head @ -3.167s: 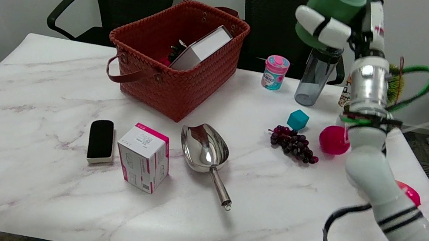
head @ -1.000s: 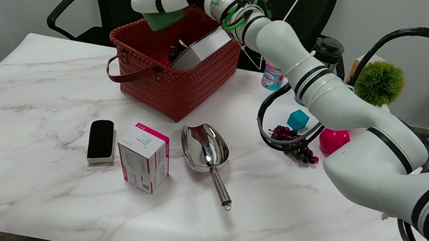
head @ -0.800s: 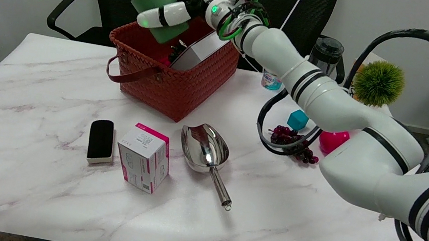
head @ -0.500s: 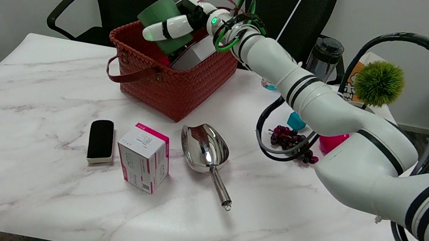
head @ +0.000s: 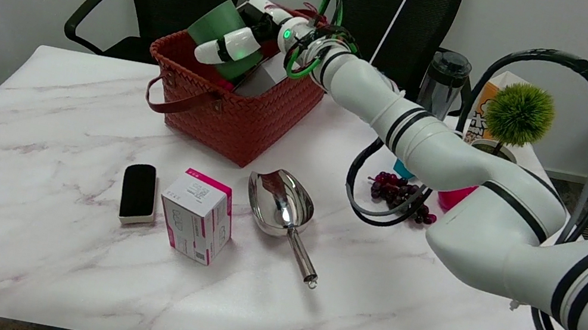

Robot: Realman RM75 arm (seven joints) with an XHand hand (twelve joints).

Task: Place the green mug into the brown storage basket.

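Head view: our right robot hand (head: 244, 35) holds the green mug (head: 216, 24) over the brown storage basket (head: 236, 112).

In the head view, our right arm reaches from the lower right across the worktop (head: 15, 237) toward 11 o'clock, and the robot hand's fingers (head: 228, 46) wrap around the tilted green mug, whose lower end dips inside the basket's rim while its upper part stands above it. We see a grey box (head: 261, 77) leaning in the basket just at 3 o'clock of the mug. On the worktop, at 6 o'clock of the basket, lie a metal scoop (head: 283, 208), a pink-and-white box (head: 197, 214) and a black eraser (head: 138, 193). At 3 o'clock of the scoop, partly behind our arm, lie dark grapes (head: 395, 192).
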